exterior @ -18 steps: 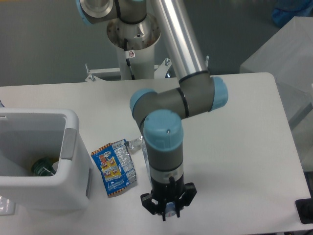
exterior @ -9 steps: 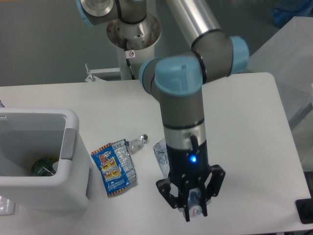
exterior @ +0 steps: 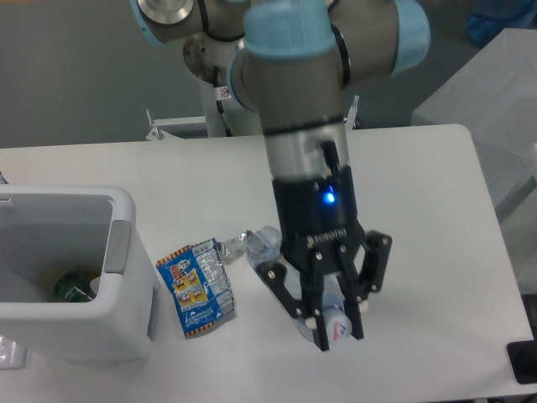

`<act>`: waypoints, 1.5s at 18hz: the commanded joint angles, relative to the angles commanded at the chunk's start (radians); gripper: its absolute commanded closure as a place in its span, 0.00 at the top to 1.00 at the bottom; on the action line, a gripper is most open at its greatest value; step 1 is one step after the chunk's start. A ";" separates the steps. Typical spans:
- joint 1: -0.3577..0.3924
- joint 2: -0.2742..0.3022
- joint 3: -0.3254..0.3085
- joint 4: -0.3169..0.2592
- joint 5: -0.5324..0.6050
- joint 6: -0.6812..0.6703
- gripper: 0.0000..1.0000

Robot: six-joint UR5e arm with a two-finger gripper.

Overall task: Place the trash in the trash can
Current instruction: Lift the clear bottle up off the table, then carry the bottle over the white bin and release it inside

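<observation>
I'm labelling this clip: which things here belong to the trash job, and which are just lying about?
Job: clear bottle held in the hand; blue snack wrapper; white trash can.
Lying about: green item already inside the can; black object at the table's right edge.

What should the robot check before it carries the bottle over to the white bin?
1. Bottle held: ok. The jaws of the gripper are shut on the clear bottle, near its cap end.
2. Bottle off the table: cannot tell. One view only; it hangs tilted below the gripper.
3. Grip centred: not ok. Most of the bottle sticks out to one side, so it may swing.
4. Trash can open: ok. The trash can has no lid, and there is room inside.
5. Blue wrapper out of the way: cannot tell. It lies flat on the table between the bottle and the trash can.
</observation>
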 joint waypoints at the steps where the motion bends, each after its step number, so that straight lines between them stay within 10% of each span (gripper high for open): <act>1: -0.005 0.005 -0.002 0.024 -0.002 0.003 0.41; 18: -0.276 0.098 -0.124 0.095 -0.017 0.046 0.41; 27: -0.334 0.048 -0.127 0.095 -0.017 0.045 0.41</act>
